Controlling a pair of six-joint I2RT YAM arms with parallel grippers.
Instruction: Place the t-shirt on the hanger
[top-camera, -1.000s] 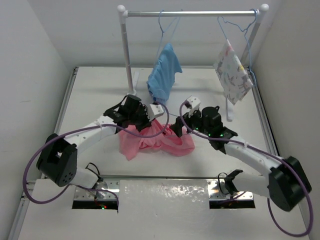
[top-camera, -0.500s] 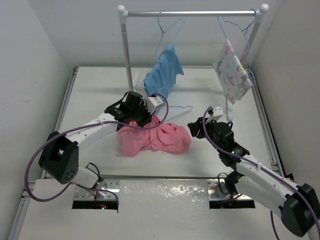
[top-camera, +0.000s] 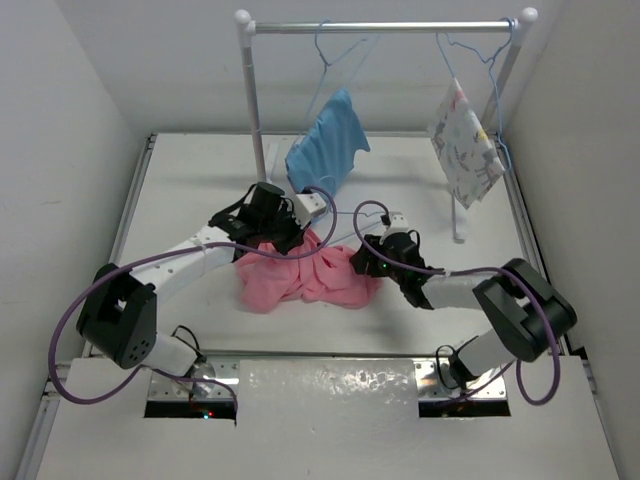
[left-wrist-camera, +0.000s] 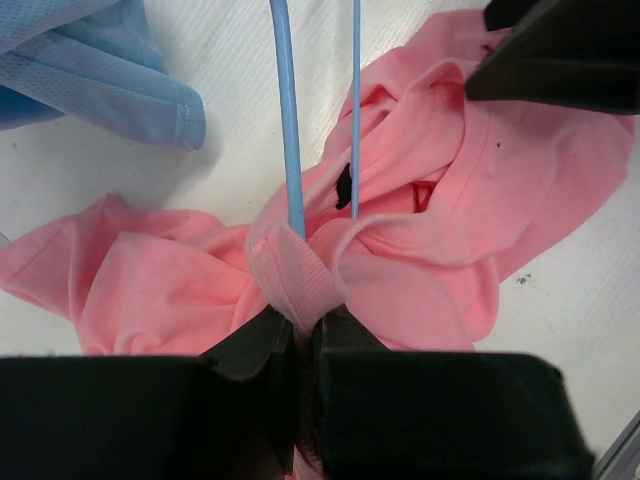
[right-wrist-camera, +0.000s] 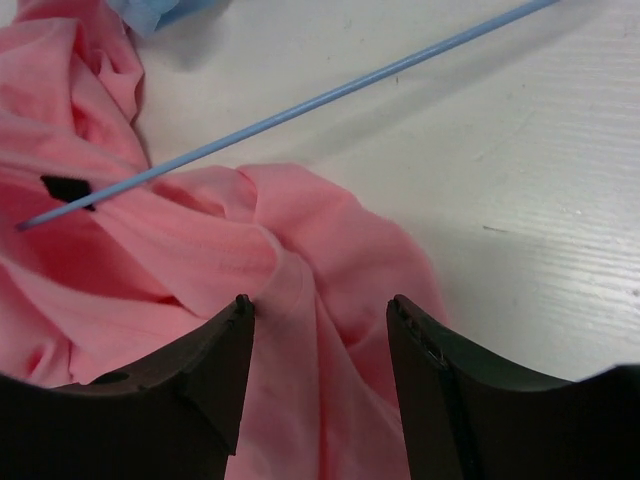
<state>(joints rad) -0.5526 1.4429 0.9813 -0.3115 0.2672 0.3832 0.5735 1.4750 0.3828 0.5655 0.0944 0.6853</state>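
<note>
the crumpled t-shirt (top-camera: 310, 275) lies on the bench (top-camera: 200, 180) with the hanger (left-wrist-camera: 289, 130) poking into it. left pincer (left-wrist-camera: 300, 335) is clamped on a pink fold by the wire; right pincer (right-wrist-camera: 320, 320) stands apart over its edge.

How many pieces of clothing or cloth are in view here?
3. The pink t-shirt lies crumpled on the table. The light-blue shirt and the white patterned cloth hang on hangers from the rail. No others show.
</note>
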